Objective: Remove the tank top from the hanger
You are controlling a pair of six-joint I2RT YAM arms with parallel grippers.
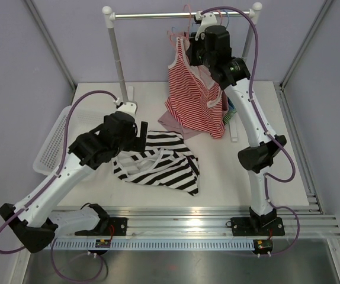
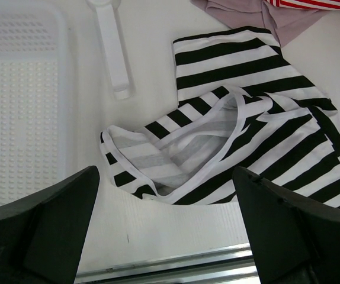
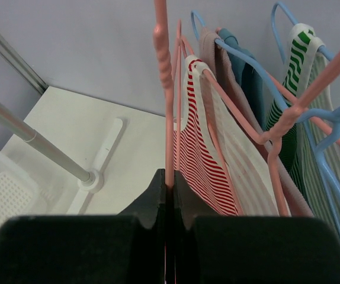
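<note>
A red-and-white striped tank top point(image 1: 193, 97) hangs on a pink hanger point(image 1: 187, 22) from the rack rail; both also show in the right wrist view, the top point(image 3: 202, 157) draped over the hanger point(image 3: 165, 89). My right gripper point(image 1: 191, 52) point(image 3: 169, 180) is raised at the rail and shut on a thin pink bar of that hanger. My left gripper point(image 1: 142, 136) point(image 2: 167, 236) is open and empty, hovering well above the back-left part of a black-and-white striped tank top point(image 1: 158, 163) point(image 2: 247, 112) that lies crumpled on the table.
A white perforated basket point(image 1: 54, 142) point(image 2: 16, 106) sits at the table's left edge. The rack's white foot point(image 2: 114, 53) and post point(image 1: 116, 56) stand behind the left gripper. More garments on blue hangers point(image 3: 300, 77) hang right of the pink one. A pink cloth point(image 1: 173, 121) lies under the rack.
</note>
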